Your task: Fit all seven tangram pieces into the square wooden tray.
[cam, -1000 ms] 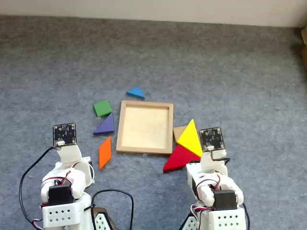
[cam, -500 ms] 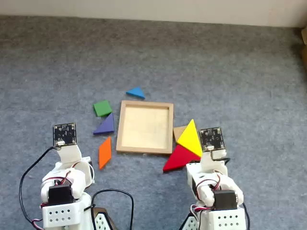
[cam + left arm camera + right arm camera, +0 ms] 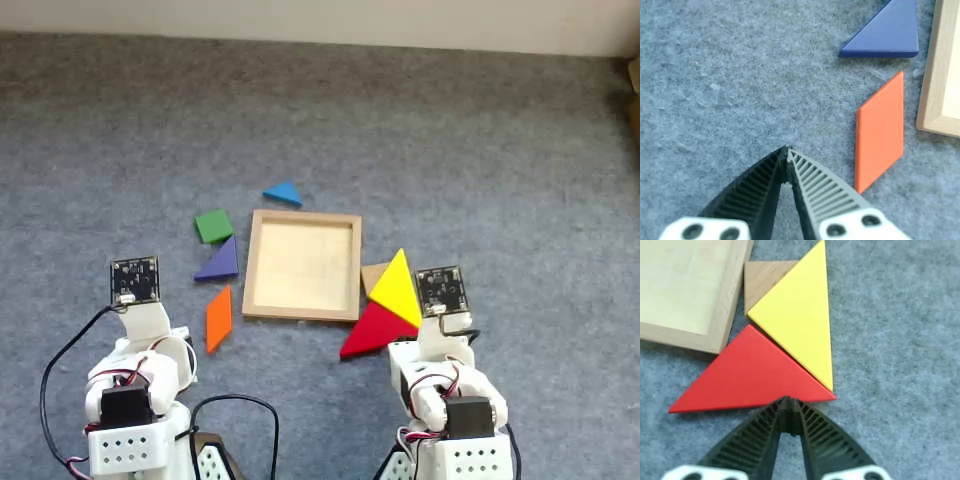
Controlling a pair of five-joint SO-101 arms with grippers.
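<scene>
High view first: I see the square wooden tray [image 3: 305,215] lying mid-counter on the grey felt counter [image 3: 480,150], with nothing inside it. All seven pieces lie outside it. Beyond its far edge is the small light-blue triangle [image 3: 284,193]. Off its left side, from far to near, sit the green square piece [image 3: 213,226], the dark blue triangle [image 3: 220,262] and the orange parallelogram [image 3: 218,318], all close to the frame, the first two touching or almost touching and only the orange piece apart. On the right side, the large yellow triangle [image 3: 397,288] and the large red triangle [image 3: 375,328] lie edge to edge. The small tan wooden triangle [image 3: 373,274] lies against the tray's outer wall, with the yellow piece along its other side.

My left gripper [image 3: 785,152] has its jaws pressed together and carries nothing. It hangs over bare felt just beside the orange parallelogram, on the side away from the tray.

My right gripper [image 3: 786,402] is likewise closed and empty, its tips at the long edge of the red triangle; I cannot tell whether they touch it.
</scene>
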